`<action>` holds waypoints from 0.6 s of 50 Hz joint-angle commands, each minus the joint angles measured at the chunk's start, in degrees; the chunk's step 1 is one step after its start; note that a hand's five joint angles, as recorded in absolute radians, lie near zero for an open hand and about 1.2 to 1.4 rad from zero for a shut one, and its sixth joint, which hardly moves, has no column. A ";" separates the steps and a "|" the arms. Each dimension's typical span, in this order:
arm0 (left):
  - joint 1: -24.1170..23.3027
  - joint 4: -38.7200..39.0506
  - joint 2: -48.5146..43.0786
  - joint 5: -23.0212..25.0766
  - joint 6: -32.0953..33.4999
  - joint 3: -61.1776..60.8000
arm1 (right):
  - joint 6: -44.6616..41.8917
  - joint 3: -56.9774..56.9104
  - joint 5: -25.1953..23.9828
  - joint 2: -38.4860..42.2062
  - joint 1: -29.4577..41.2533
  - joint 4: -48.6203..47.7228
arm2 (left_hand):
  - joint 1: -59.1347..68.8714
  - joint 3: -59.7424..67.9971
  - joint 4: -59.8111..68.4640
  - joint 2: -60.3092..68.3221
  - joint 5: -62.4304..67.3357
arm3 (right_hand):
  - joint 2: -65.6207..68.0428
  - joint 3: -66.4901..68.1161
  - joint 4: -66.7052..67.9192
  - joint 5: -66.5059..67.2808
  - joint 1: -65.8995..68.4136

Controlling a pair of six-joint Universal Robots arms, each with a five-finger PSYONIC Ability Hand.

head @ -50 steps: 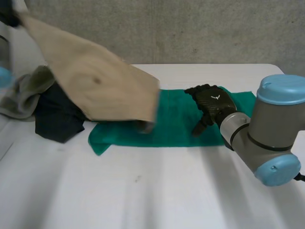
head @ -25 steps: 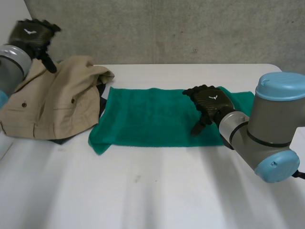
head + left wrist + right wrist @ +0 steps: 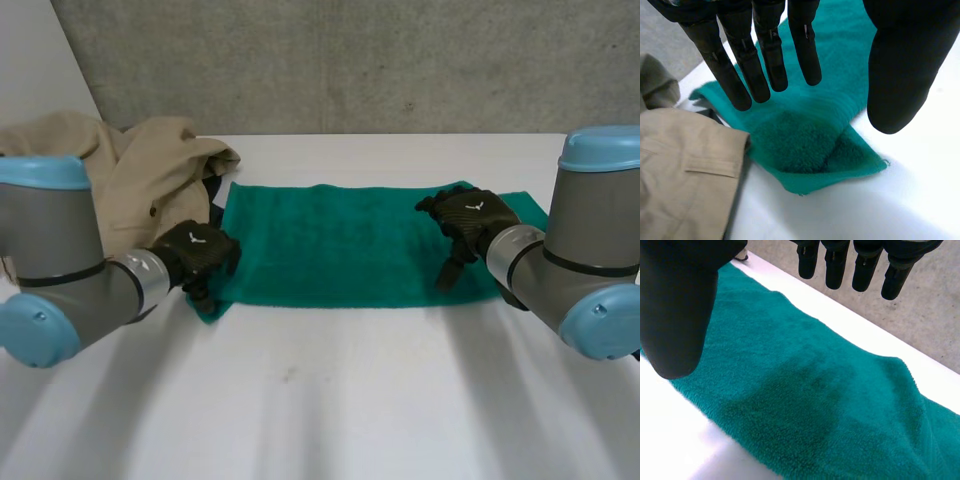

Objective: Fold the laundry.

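A green towel (image 3: 330, 245) lies spread flat across the middle of the white table (image 3: 330, 400). My left hand (image 3: 195, 255) hovers over the towel's near left corner (image 3: 810, 160), open, with straight fingers (image 3: 765, 50) and the thumb held apart. My right hand (image 3: 470, 215) is over the right part of the towel (image 3: 805, 400). It is open too, its thumb (image 3: 675, 305) spread away from the fingers, and holds nothing.
A beige garment (image 3: 130, 170) lies bunched at the back left, beside the towel's left end (image 3: 685, 170). A dark cloth (image 3: 213, 195) peeks out under it. A concrete wall (image 3: 350, 60) runs behind the table's far edge.
The left hand let go of the beige garment, which dropped onto the pile at the back left. That hand then came down to the towel's near left corner. The right hand shifted slightly right.
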 commanded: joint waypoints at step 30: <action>-4.80 -3.45 0.79 -6.50 -1.50 9.61 | -5.65 4.23 2.24 -8.27 -8.14 9.28 | 44.24 44.44 44.33 44.45 44.44 | 2.38 2.26 2.24 1.23 1.86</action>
